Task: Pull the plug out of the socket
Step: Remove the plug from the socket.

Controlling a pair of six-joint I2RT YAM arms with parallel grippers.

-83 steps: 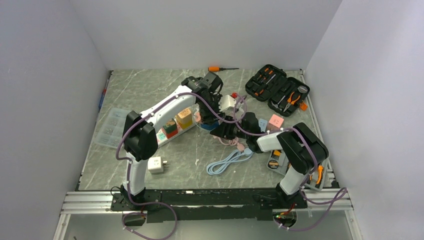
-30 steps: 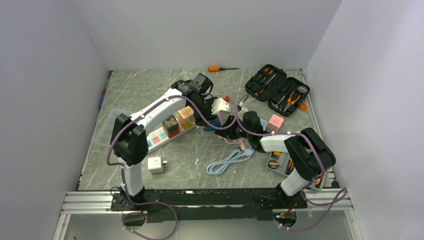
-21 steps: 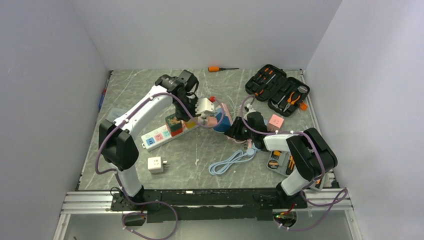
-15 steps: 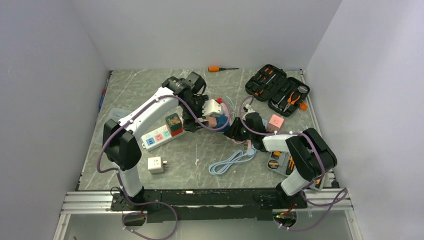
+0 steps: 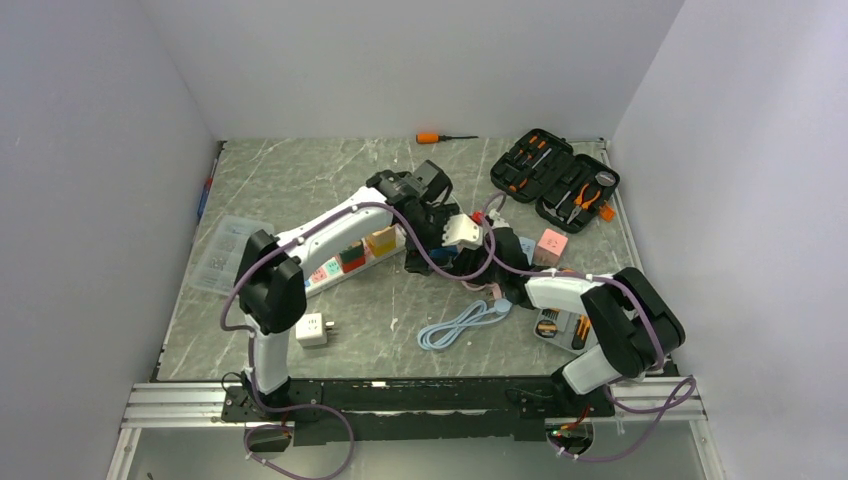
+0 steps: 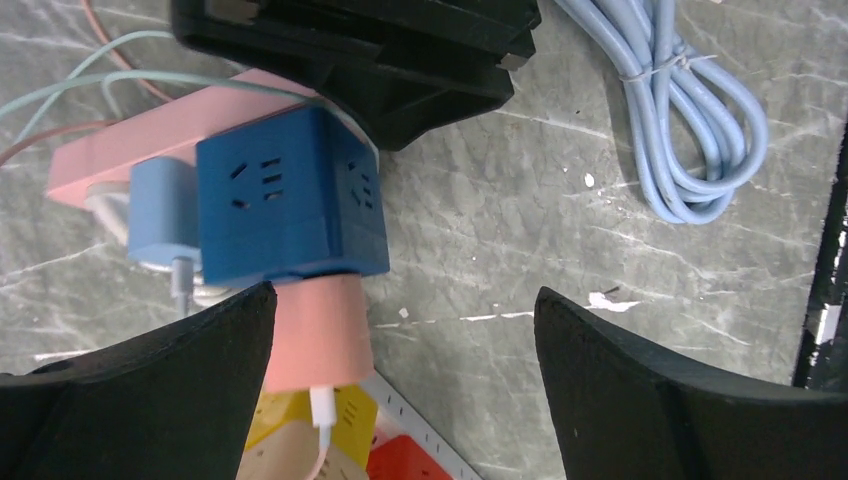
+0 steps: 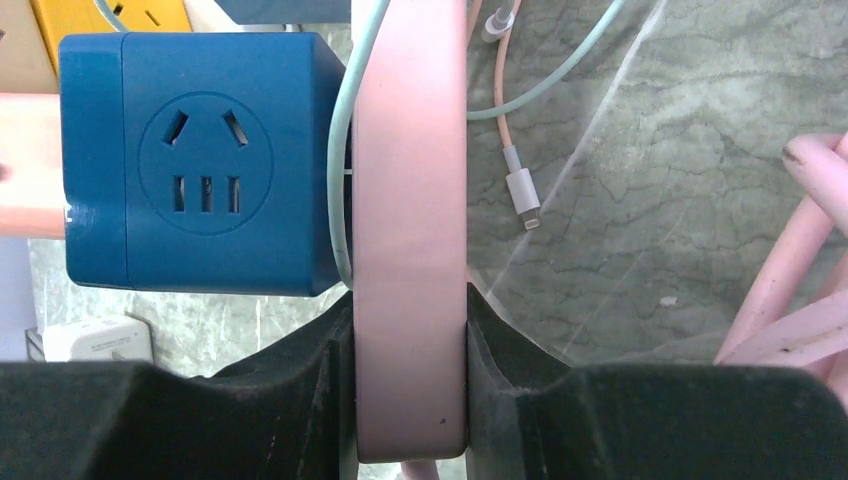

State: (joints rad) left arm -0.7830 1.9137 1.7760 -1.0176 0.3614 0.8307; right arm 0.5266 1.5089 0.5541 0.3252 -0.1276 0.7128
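Both seen | right hand (image 7: 410, 335) grips pink socket (image 7: 410, 150) | left hand (image 6: 400, 310) gaping, empty | plug (image 6: 285, 195) prongs hidden

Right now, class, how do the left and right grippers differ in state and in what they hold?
The left gripper is wide open; the right gripper is shut. The left gripper holds nothing, and the blue cube lies just ahead of it; the right gripper clamps the pink strip by its broad faces. Shared: both are black, and both are at the same blue cube.
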